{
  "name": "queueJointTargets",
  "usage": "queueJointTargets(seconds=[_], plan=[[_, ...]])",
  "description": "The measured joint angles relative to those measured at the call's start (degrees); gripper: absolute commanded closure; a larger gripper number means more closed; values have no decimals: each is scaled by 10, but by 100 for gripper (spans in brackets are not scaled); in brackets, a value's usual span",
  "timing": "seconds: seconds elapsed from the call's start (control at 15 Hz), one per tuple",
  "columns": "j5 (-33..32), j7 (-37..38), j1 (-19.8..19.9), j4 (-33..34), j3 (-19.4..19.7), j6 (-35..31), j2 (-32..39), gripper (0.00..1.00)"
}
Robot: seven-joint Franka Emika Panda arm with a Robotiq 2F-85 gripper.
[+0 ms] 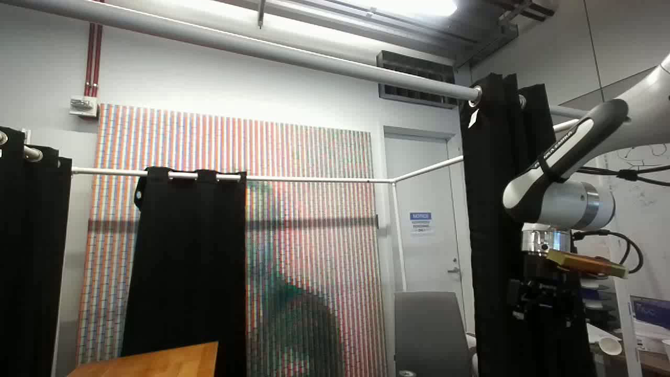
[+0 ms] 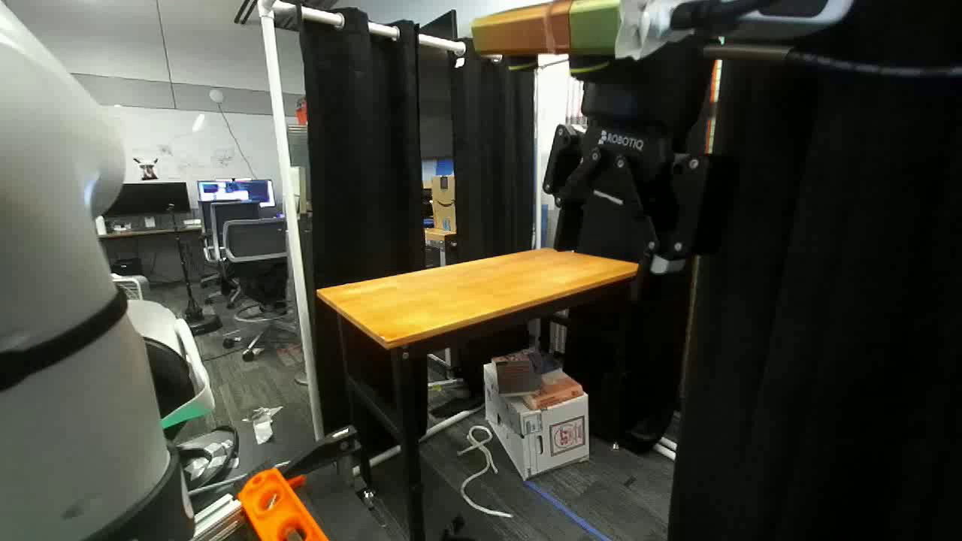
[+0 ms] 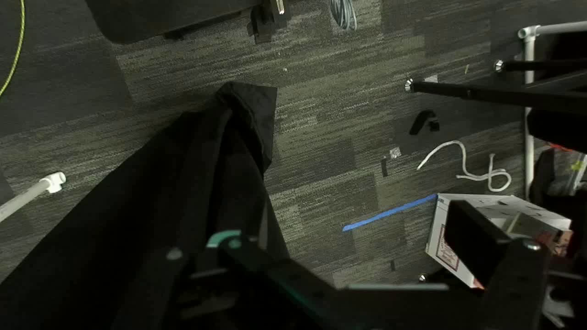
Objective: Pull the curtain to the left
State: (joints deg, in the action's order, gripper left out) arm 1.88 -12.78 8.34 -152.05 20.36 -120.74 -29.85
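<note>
The curtain (image 1: pixel 493 220) hangs black (in long folds) — fingers (image 3: pixel 473 233) spread apart.

A: I make it the tallest curtain (image 1: pixel 493 225) in sight. Cloth?

B: Plain black. Small white tag (image 1: pixel 473 119) near the top.

A: How hung?

B: By metal rings (image 1: pixel 477 97) on a pale rail (image 1: pixel 293 60). Top gathered, its edge rising above the rail in uneven peaks.

A: Spread or bunched?

B: Bunched. Upright, long vertical folds, toward the right in both exterior views; in each, the foot runs below the frame.

A: And down low?

B: Wrist view has it slanting in from lower left, narrowing to a folded-over corner (image 3: pixel 250 110), creases running lengthwise. Whether that end touches down, can't tell.
</note>
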Motion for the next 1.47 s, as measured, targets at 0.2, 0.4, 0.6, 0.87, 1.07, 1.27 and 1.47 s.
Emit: queueJointTargets(seconds=[0.2,0.4,0.6,0.87,1.07,1.27,1.47], plan=[[0,0,0,0,0,0,0,0],[0,0,0,0,0,0,0,0],[0,0,1,0,-1,0,0,0],[-1,5,13,-1,-18,-6,-1,0],[-14,31,32,-4,-48,-38,-16,0],[-33,73,48,-17,-86,-72,-62,0],[-48,115,55,-34,-124,-86,-132,0]])
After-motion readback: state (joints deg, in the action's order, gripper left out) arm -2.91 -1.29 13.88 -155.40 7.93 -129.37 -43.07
